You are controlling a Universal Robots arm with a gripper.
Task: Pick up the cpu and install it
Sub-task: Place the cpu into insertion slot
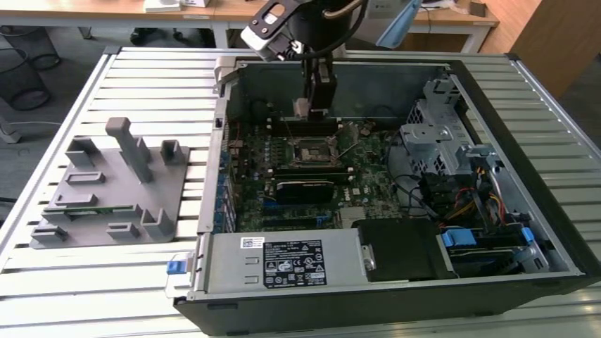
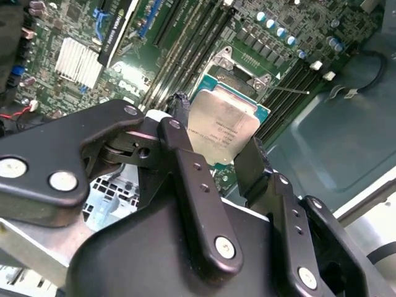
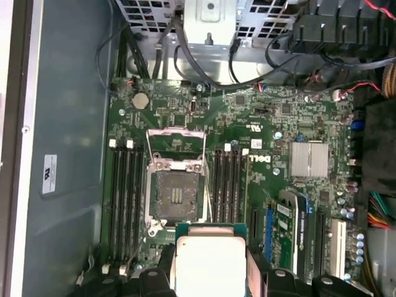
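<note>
While gripping the cpu by two opposite edges, hold it flat and level. Hand clenched on the cpu, one finger on each side, silver top facing up. In the exterior view, up in the air over the far part of the green board, inside the open case. In the first wrist view, near the open socket and not touching the board. Hard to tell whether right above the socket or a bit off. Socket lid flipped up, thin metal lever swung out to one side.

Best guess for doing this bit well: go slow. Line up the square sides of the cpu with the square sides of the socket. No tilting, for fear of poking the inside of the socket with a low corner. Stay clear of the lid and the lever. No squeezing harder than needed. Grey holder resting on the surface at the exterior view's left.
</note>
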